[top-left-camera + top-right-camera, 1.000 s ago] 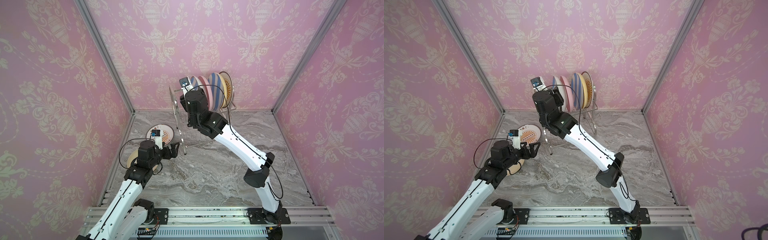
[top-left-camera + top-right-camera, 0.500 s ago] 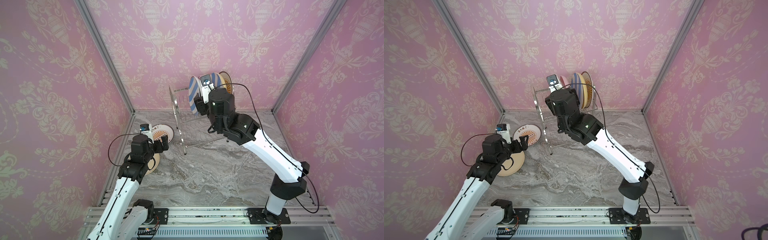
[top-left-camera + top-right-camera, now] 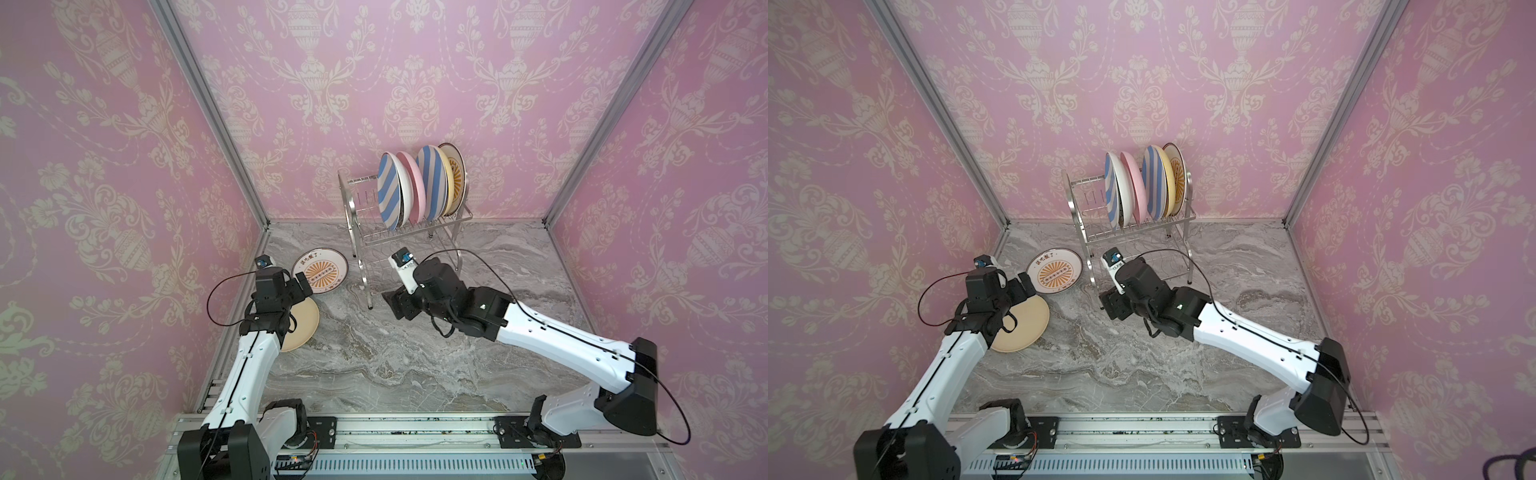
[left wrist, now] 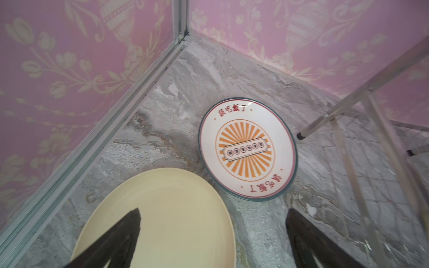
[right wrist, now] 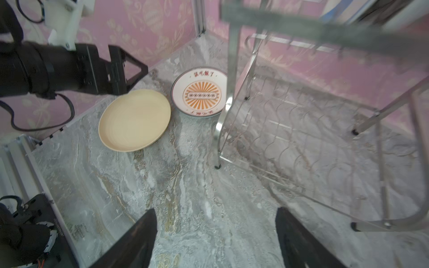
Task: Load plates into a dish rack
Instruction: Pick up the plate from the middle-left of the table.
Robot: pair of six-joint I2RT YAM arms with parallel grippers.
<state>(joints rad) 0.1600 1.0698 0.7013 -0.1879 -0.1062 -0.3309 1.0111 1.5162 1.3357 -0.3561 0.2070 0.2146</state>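
With a striped plate (image 3: 388, 187) left standing in the top shelf of the far rack (image 3: 360, 232), the right gripper (image 5: 214, 210) had dropped clear, jaws wide and empty, while the left gripper (image 4: 214, 209), also wide, hovered over the cream plate (image 3: 303, 328) beside the sunburst plate (image 3: 320, 272) on the left, both still to load.

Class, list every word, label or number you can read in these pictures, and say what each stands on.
"該吃飯了": red characters on the rim of the flat sunburst plate lying on the table, printed twice, on opposite sides.
Centre banner of that plate: small characters, too blurred to read.
The upright sunburst plate in the dish rack: lettering too small to read.
Nothing else legible.
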